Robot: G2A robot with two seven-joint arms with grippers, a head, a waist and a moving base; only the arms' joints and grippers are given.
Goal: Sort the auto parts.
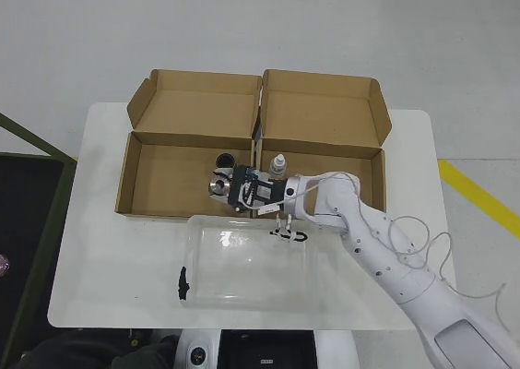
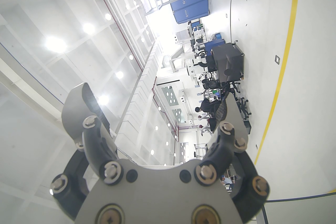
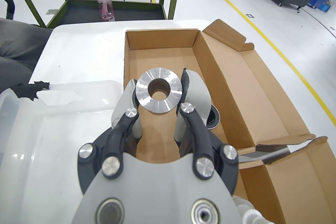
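Observation:
My right gripper [image 3: 158, 90] is shut on a silver metal ring [image 3: 168, 99] with a wide bore, holding it well above the floor of the left cardboard box [image 3: 162, 57]. From above, the ring [image 1: 215, 187] hangs near that box's [image 1: 163, 180] right end. A dark round bearing-like part [image 3: 214, 117] lies in the same box beside the gripper. A pale bottle-shaped part [image 1: 279, 166] stands in the right cardboard box [image 1: 371, 180]. My left gripper [image 2: 157, 107] points out across the room, tilted slightly up, open, with nothing between its fingers.
A clear plastic bin [image 1: 242, 272] lies on the white table [image 1: 103, 258] in front of the boxes, with black tape [image 1: 183, 283] at its left rim. Both box lids stand open at the back. A green cart [image 1: 2, 231] with a pink bottle [image 3: 105, 3] stands left of the table.

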